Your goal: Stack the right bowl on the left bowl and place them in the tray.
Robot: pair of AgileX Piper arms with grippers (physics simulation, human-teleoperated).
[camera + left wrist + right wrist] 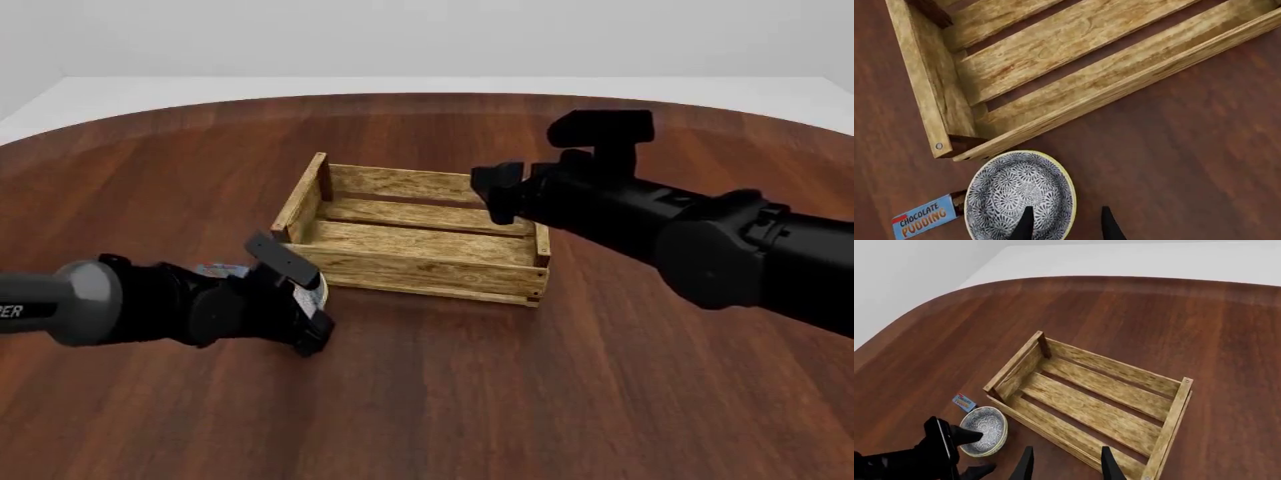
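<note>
One speckled off-white bowl (1014,192) sits on the table just outside the tray's near left corner; it also shows in the right wrist view (985,432). No second bowl shows apart from it, and I cannot tell whether two are nested. My left gripper (1066,209) is open and straddles the bowl's rim, one finger inside and one outside. In the front view the left gripper (304,308) hides most of the bowl. The wooden slatted tray (424,270) holds nothing. My right gripper (491,200) is open and empty, hovering high up on the tray's near side.
A small blue-and-red chocolate pudding box (924,217) lies flat against the bowl, on the bowl's left side; it also shows in the right wrist view (964,402). The tray has low sides and no corner posts.
</note>
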